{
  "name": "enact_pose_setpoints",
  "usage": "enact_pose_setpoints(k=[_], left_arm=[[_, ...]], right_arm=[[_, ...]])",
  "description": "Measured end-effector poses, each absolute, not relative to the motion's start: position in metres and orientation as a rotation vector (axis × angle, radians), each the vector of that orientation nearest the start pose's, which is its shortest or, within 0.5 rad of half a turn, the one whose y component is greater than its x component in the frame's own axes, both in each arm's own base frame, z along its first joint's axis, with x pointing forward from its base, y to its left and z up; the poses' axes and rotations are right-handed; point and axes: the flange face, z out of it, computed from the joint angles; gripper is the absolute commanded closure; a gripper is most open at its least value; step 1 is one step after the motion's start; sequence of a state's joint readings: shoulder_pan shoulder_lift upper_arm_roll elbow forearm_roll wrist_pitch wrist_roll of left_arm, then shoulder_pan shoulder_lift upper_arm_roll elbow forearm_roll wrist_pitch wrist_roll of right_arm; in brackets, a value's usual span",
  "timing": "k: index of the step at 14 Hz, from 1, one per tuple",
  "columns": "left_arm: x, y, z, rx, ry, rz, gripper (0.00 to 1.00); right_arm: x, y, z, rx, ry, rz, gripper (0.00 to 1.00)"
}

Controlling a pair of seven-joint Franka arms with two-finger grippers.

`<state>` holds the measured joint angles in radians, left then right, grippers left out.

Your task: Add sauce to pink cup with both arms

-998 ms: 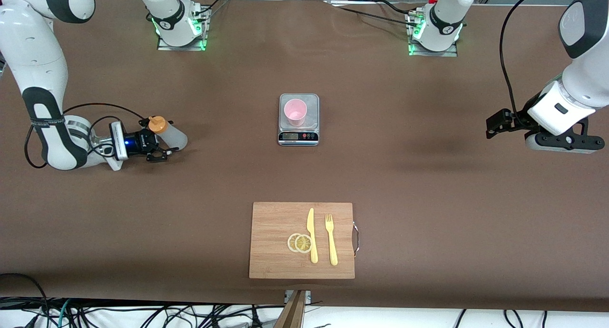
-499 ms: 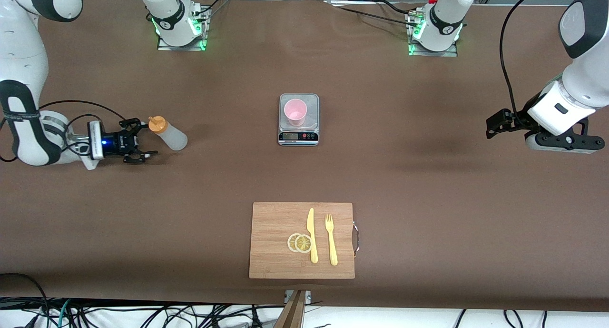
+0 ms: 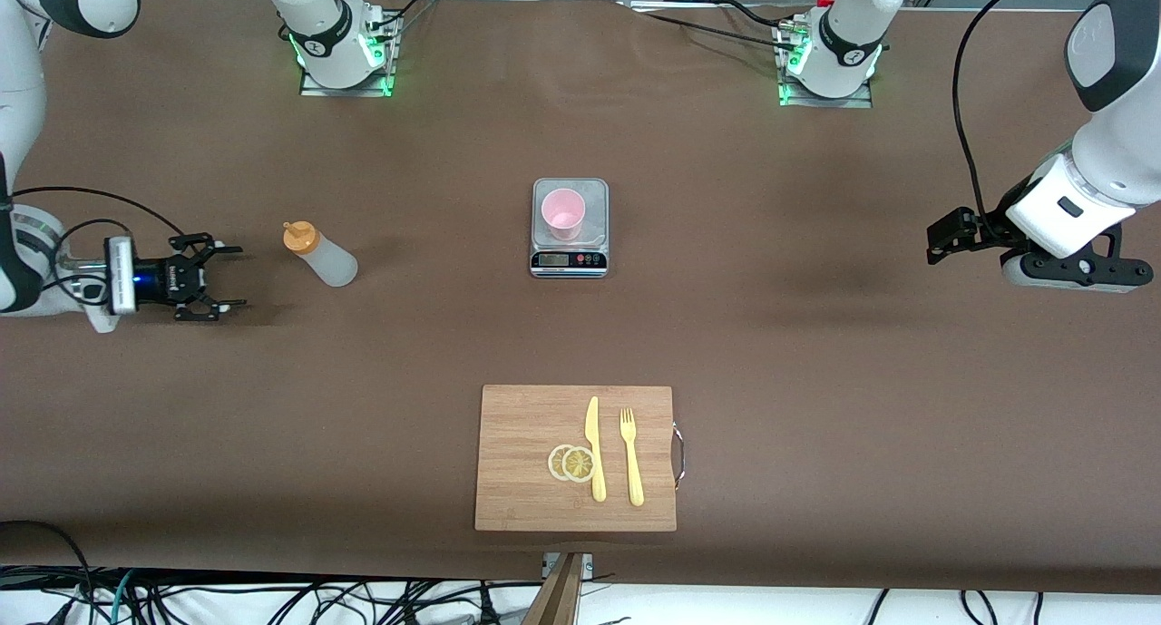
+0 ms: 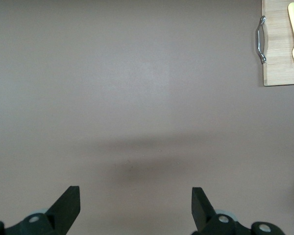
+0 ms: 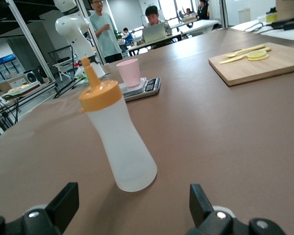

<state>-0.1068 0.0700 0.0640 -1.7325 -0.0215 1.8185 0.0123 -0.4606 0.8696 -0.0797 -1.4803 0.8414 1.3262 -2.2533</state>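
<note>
My right gripper (image 3: 222, 282) gaped empty near the sauce (image 3: 322, 255), a translucent whitish bottle, orange-capped, upright on the worktop (image 3: 816, 353). My left gripper (image 3: 934, 244) waited, open, empty.

The small whitish plastic squeeze bottle with an orange cap (image 3: 321, 255) stands just in front of the open right gripper (image 3: 210, 277), not touching it. The small pale pink plastic cup (image 3: 563, 213) sits on the flat grey kitchen scale (image 3: 569, 254), well past the bottle from that gripper. The open left gripper (image 3: 939, 239) waits over the left arm's end of the table, well apart from both.
</note>
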Motion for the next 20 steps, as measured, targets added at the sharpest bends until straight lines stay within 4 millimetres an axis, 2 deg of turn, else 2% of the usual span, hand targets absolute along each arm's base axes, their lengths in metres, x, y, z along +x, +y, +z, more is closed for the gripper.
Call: enact_pose_setpoints(k=[3, 6, 11, 14, 20], left_arm=[[0.586, -0.028, 0.529, -3.157, 0.079, -0.025, 0.0], [0.586, -0.028, 0.529, -3.157, 0.079, -0.025, 0.0], [0.586, -0.028, 0.529, -3.157, 0.079, -0.025, 0.0], [0.586, -0.028, 0.529, -3.157, 0.079, -0.024, 0.0], [0.586, -0.028, 0.529, -3.157, 0.079, -0.024, 0.0]], right_arm=[[0.601, -0.234, 0.194, -1.595, -1.23, -0.584, 0.0], [0.627, -0.224, 0.224, -1.676, -1.171, -0.505, 0.0], [0.664, -0.183, 0.267, -1.77, -1.088, -0.378, 0.0], [0.68, -0.15, 0.291, -1.838, -1.028, -0.272, 0.0], [0.693, -0.104, 0.359, -2.053, -0.923, -0.052, 0.0]])
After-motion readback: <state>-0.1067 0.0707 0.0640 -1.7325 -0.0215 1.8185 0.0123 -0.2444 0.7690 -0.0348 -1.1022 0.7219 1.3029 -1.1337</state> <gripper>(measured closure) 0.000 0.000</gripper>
